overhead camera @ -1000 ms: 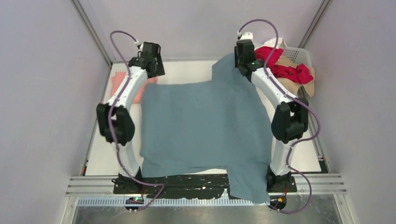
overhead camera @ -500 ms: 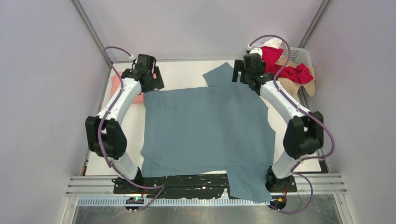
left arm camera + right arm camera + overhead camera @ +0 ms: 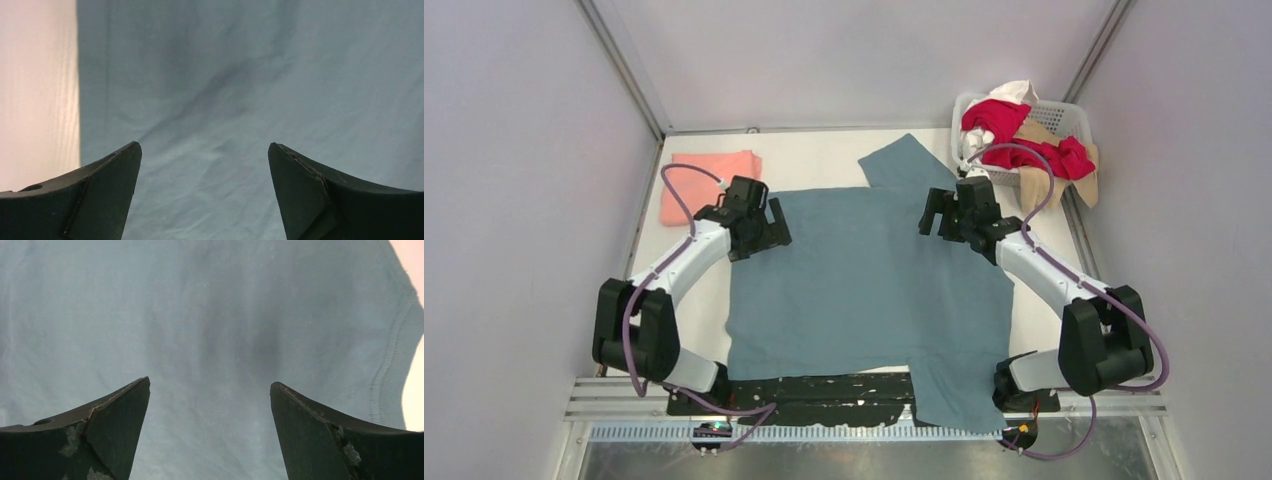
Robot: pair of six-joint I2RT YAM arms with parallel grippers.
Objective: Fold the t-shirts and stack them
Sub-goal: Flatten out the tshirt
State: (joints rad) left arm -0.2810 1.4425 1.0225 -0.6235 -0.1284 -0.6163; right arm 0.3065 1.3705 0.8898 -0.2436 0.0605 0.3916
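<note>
Blue-grey t-shirt [image 3: 869, 280] lies flat on the tabletop [image 3: 824, 160]. Left fingers [image 3: 100, 195] and right fingers [image 3: 110, 430] hover above it, spread, empty.

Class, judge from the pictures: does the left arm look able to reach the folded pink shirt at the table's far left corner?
Probably yes. The left gripper hangs open and empty over the blue shirt's left edge. The pink shirt lies just beyond it, with only the blue shirt's corner between.
</note>
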